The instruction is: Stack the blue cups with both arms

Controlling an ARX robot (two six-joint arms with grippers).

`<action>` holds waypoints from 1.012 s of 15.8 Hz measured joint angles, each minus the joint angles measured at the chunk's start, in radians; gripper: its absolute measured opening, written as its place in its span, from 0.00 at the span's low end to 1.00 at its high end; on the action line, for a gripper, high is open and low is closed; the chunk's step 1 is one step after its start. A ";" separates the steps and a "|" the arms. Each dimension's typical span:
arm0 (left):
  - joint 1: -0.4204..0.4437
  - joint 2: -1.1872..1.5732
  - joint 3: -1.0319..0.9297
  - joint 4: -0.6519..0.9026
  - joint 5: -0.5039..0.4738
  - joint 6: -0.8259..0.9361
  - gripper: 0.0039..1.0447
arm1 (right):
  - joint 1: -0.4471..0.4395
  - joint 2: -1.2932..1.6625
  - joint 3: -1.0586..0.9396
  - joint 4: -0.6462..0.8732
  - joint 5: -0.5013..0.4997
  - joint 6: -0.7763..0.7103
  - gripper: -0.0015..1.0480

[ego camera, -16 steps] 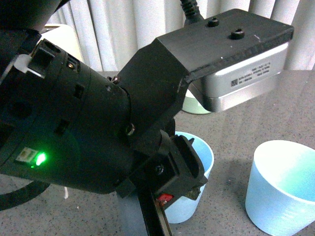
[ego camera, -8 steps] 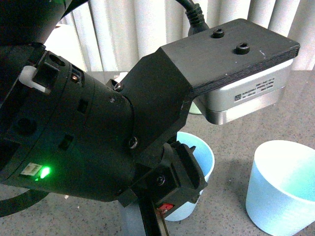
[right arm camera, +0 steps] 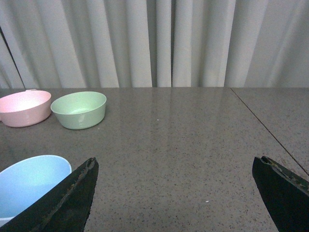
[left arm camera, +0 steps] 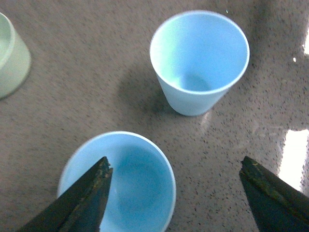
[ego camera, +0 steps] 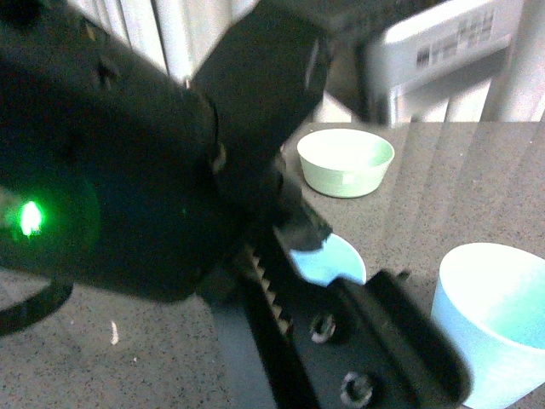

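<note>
Two light-blue cups stand upright and apart on the grey table. In the left wrist view the nearer blue cup (left arm camera: 120,179) lies under my open left gripper (left arm camera: 176,166). One finger (left arm camera: 89,193) hangs over its rim and the other finger (left arm camera: 270,193) is over bare table. The farther blue cup (left arm camera: 199,63) stands beyond. In the front view the blurred left arm (ego camera: 128,170) hides most of one blue cup (ego camera: 328,260), while the other blue cup (ego camera: 494,324) stands at the right. My right gripper (right arm camera: 176,166) is open over bare table, with a blue cup (right arm camera: 29,186) beside one finger.
A green bowl (ego camera: 345,160) sits at the back of the table, and the green bowl (right arm camera: 79,109) has a pink bowl (right arm camera: 21,107) next to it. A white curtain (right arm camera: 159,43) closes the far side. A seam (right arm camera: 263,126) crosses the tabletop.
The left arm has swung closer to the front camera and is blurred. Its toothed jaws now cover more of the middle cup, and the green bowl behind has come into view.
</note>
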 joint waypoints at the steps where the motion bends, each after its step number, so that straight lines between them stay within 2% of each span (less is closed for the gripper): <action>1: 0.012 -0.022 0.016 0.006 0.003 -0.010 0.87 | 0.000 0.000 0.000 0.000 0.000 0.000 0.94; 2: 0.027 -0.039 0.027 0.011 0.002 -0.020 0.95 | 0.000 0.000 0.000 0.000 0.000 0.000 0.94; 5: 0.102 -0.073 0.035 0.098 -0.002 -0.076 0.94 | 0.000 0.000 0.000 0.000 0.000 0.000 0.94; 8: 0.232 -0.147 0.003 0.363 -0.136 -0.236 0.94 | 0.000 0.000 0.000 0.000 0.000 0.000 0.94; 10: 0.323 -0.281 -0.101 0.460 -0.206 -0.349 0.94 | 0.000 0.000 0.000 0.000 0.000 0.000 0.94; 11: 0.341 -0.363 -0.167 0.495 -0.246 -0.384 0.94 | 0.000 0.000 0.000 0.000 0.000 0.000 0.94; 12: 0.338 -0.441 -0.241 0.552 -0.333 -0.403 0.90 | 0.000 0.000 0.000 0.000 0.000 0.000 0.94; 13: 0.343 -0.549 -0.343 0.590 -0.485 -0.442 0.78 | 0.000 0.000 0.000 0.000 0.000 0.000 0.94; 14: 0.395 -0.679 -0.460 0.557 -0.530 -0.464 0.66 | 0.000 0.000 0.000 -0.001 0.000 0.000 0.94; 15: 0.441 -0.769 -0.561 0.561 -0.536 -0.477 0.54 | 0.000 0.000 0.000 0.000 0.000 0.000 0.94; 16: 0.450 -0.811 -0.606 0.582 -0.510 -0.487 0.42 | 0.000 0.000 0.000 0.000 -0.001 0.000 0.94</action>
